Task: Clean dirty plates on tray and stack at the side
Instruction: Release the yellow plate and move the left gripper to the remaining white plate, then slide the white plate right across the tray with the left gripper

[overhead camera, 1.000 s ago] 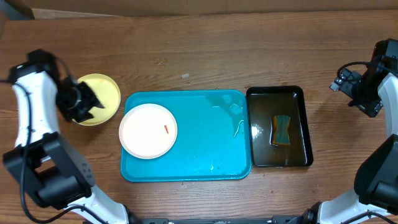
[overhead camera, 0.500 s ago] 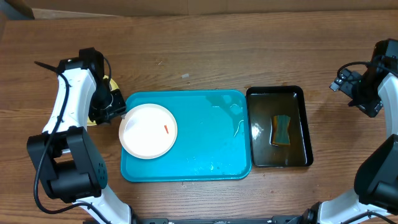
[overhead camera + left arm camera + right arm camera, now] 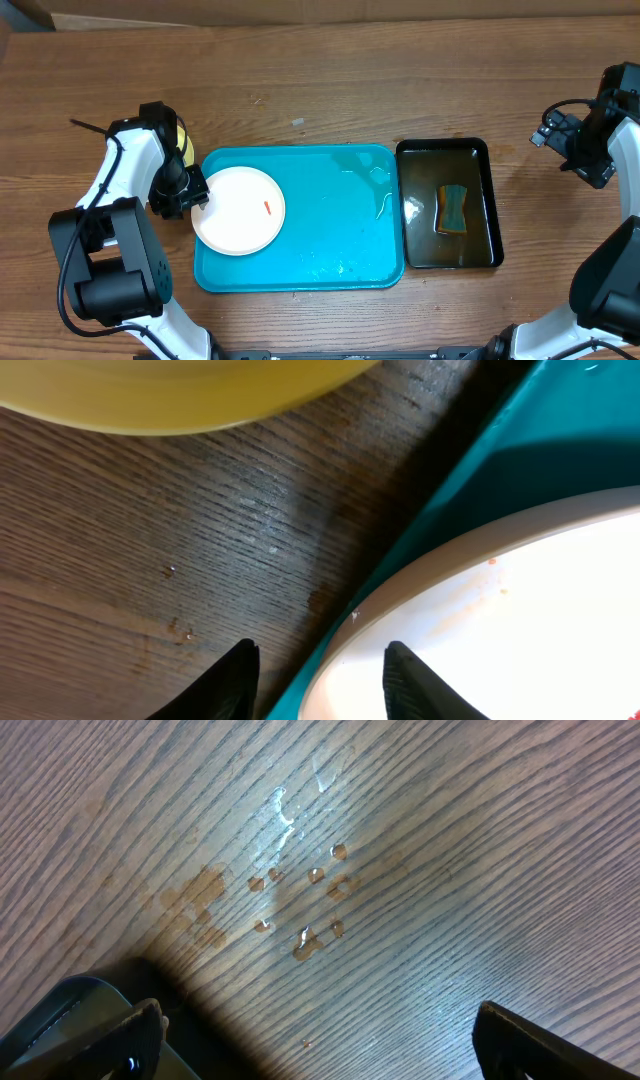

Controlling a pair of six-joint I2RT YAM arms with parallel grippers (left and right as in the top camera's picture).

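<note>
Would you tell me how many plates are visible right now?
2. A white plate lies at the left end of the turquoise tray; a pale yellow plate sits on the table just left of the tray, mostly covered from overhead. Another could be hidden beneath it.

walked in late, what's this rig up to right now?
The left hand is low at the turquoise tray's left edge, fingers apart, straddling the tray rim and the white plate's rim, with nothing clamped yet. That plate lies in the tray with an orange smear, so it looks uncleaned. A yellow plate sits on the table just left of the tray. The right hand hangs open over wet-spotted table, holding nothing. The sponge lies in the black tray.
</note>
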